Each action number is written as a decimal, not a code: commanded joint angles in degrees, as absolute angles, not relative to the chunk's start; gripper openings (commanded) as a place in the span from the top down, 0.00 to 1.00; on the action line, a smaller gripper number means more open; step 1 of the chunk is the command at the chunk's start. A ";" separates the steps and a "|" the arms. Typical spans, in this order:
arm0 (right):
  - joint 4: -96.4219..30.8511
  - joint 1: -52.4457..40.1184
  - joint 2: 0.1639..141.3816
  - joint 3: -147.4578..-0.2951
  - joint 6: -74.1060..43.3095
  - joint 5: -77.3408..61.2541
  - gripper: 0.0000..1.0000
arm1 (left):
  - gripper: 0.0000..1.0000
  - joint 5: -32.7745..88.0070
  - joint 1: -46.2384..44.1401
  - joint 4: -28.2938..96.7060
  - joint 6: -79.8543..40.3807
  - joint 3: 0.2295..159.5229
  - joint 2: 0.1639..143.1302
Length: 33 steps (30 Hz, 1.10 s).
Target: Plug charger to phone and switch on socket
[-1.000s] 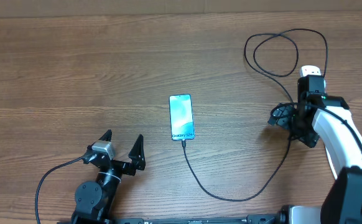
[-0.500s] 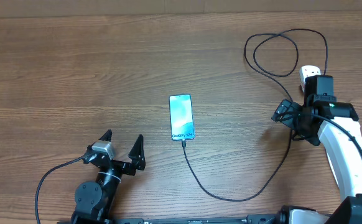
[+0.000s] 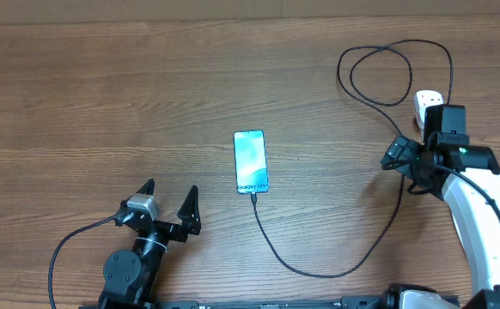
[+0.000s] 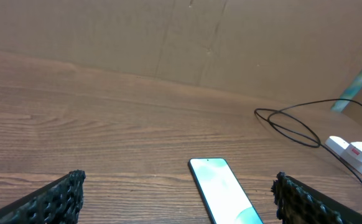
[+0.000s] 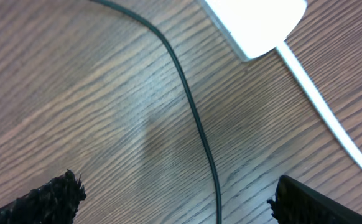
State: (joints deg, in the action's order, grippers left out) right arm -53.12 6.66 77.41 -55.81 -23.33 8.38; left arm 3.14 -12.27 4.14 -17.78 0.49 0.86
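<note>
overhead: the white, hard-plastic, elongated socket strip (image 3: pixel 425 103) is the landmark. only one end shows, and the right arm covers the rest. the right gripper (image 3: pixel 399 166) hangs just beside the socket strip on its phone-facing side, fingers splayed wide and grasping nothing. the left gripper (image 3: pixel 169 196) sits well apart from the socket strip, beyond the phone, also spread and empty. the slim, glossy rectangular phone with a teal lit screen (image 3: pixel 251 161) lies flat on the grained wooden table (image 3: pixel 104 86), well apart from the socket strip. the thin, limp black charger cable (image 3: pixel 319 271) meets the phone's end and looks seated. it sags, passes the right gripper and loops beyond the socket strip.

left wrist: the socket strip lies at the far right edge, red switch marks on its top face. the phone lies between the ribbed fingers.

right wrist: the socket strip's rounded white end sits ahead of the fingers, towards the right one, with its thick white cord (image 5: pixel 330 118) trailing off. the charger cable crosses the gap.

judgement: only the switch seems left. the right arm is far nearer, and the press lies forward along the socket strip, whose switches this view does not show.
</note>
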 commanded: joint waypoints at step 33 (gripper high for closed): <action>-0.32 6.37 62.70 -16.86 -19.18 -12.19 0.00 | 0.00 2.35 -11.94 4.32 -16.49 0.27 0.32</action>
State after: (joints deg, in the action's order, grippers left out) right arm -2.15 6.66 63.72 -19.94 -21.28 -8.36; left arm 3.07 -12.27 4.14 -17.78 0.49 0.86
